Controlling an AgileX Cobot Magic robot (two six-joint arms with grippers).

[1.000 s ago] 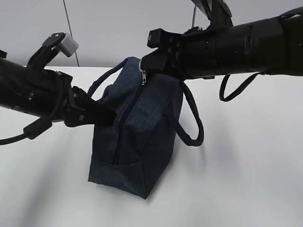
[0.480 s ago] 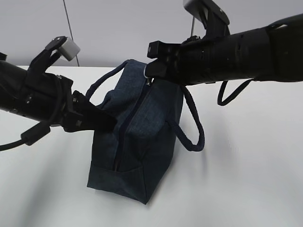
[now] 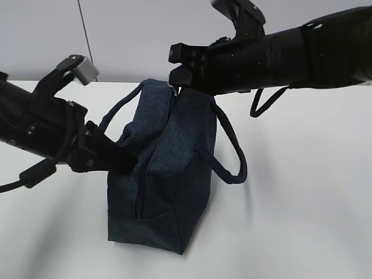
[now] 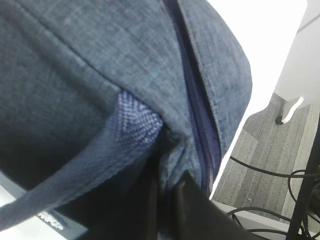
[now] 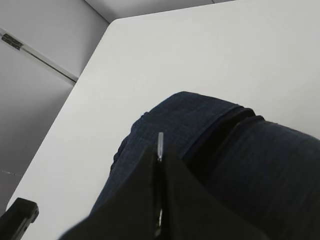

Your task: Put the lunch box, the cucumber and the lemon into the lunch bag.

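The dark navy lunch bag stands on the white table, its zipper running along the top and down the near end. My left gripper is shut on the bag's fabric beside the zipper; its dark fingers pinch a fold of cloth. My right gripper sits at the bag's far top end, shut on the metal zipper pull, which sticks out between the fingertips. The lunch box, the cucumber and the lemon are out of view.
Two rope handles hang off the bag, one to the right and one to the left. Bare white table lies around it. Past the table edge, the left wrist view shows grey floor with cables.
My right gripper has drawn the zipper pull a little left along the bag's top. The bag's top leans further left, and my left arm has dropped slightly with the fabric.
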